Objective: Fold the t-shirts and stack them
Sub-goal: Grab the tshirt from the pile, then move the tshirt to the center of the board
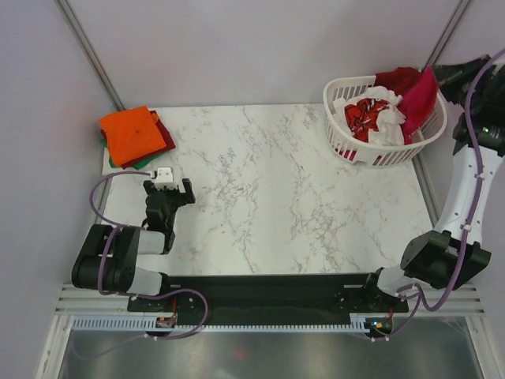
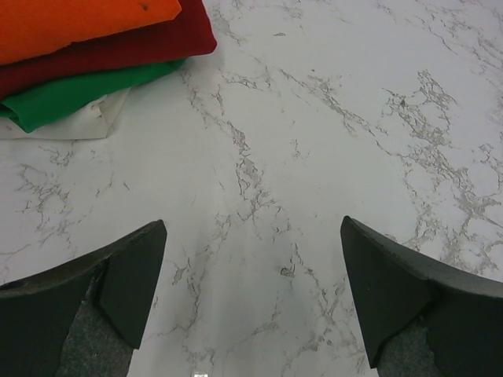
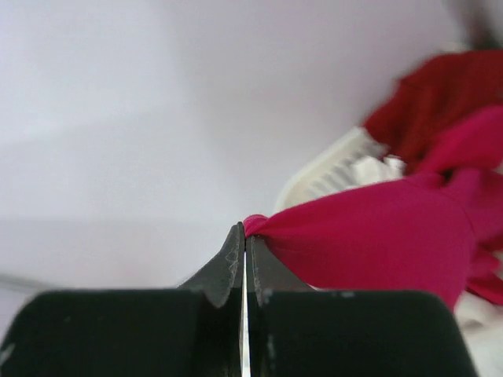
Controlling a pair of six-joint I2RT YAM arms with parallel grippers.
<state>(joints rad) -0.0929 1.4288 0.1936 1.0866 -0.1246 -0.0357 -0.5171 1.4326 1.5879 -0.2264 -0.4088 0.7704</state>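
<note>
At the table's (image 1: 276, 205) far-left corner lies the folded stack (image 1: 134, 136), orange on top. Near it, the left gripper (image 1: 168, 189) hangs, jaws apart. Over the far-right corner's basket (image 1: 347, 130), the right gripper (image 3: 245, 250) pinches a bunched magenta-red t-shirt (image 3: 369, 236). Best to lift high, clearing the rim.

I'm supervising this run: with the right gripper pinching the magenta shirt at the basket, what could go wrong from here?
1. The right gripper is shut on only a small bunched tip of the magenta t-shirt, so the cloth may slip out when lifted.
2. That shirt lies against other shirts in the basket; pulling might drag them out or shift the basket, which sits at a far corner of the table.
</note>
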